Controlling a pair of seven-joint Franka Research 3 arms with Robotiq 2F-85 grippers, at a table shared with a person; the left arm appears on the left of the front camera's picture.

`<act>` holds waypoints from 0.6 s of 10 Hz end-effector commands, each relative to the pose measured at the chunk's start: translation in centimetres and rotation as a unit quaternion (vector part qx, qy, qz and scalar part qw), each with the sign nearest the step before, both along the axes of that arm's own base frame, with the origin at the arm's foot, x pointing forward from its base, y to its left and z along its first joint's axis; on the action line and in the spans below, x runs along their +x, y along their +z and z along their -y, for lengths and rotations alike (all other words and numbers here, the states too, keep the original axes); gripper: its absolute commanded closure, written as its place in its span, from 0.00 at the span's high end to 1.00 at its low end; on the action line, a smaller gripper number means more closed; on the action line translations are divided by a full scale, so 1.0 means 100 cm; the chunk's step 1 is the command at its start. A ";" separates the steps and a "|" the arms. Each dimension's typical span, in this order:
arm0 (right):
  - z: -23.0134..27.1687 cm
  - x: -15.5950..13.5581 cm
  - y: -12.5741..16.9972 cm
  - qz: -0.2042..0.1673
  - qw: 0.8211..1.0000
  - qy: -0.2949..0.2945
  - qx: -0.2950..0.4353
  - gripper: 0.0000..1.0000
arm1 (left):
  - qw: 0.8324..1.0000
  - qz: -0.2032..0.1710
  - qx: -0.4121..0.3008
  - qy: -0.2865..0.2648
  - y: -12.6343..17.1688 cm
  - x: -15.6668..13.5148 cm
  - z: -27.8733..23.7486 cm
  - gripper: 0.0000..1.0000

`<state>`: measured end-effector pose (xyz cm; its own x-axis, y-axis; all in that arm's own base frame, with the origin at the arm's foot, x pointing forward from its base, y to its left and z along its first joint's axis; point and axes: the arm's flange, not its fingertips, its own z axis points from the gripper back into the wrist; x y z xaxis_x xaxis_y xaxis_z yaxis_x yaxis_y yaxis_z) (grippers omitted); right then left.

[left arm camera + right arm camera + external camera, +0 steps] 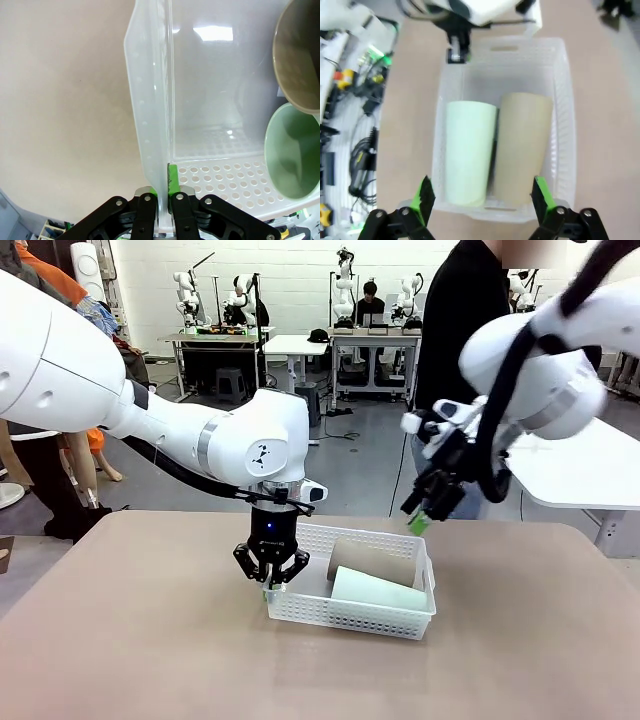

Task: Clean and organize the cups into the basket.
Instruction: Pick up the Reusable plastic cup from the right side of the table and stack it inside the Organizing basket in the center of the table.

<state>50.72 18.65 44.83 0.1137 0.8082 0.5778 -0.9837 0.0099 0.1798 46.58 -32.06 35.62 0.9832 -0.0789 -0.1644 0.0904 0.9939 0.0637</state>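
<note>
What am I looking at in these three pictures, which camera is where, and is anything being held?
These are two white robot arms at a tan table, each ending in a two-finger gripper. The wide picture comes from a fixed camera between the arms; the other two come from cameras on each wrist, looking along the fingers. On the table sits a white perforated basket with two cups lying side by side in it: a mint green cup and a brown-tan cup. The left gripper is shut on the basket's side wall. The right gripper hangs open above the basket, holding nothing. A person stands at the far side.
</note>
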 end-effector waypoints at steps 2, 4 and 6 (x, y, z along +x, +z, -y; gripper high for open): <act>0.106 -0.073 0.007 0.044 0.988 0.035 0.143 1.00 | 1.000 -0.002 0.003 -0.001 -0.002 0.000 -0.004 0.00; 0.166 -0.102 -0.001 0.074 0.968 0.040 0.238 1.00 | 1.000 -0.002 0.003 -0.001 -0.002 0.000 -0.004 0.00; 0.222 -0.121 -0.012 0.102 0.942 -0.022 0.319 1.00 | 1.000 -0.002 0.003 -0.001 -0.002 0.000 -0.004 0.00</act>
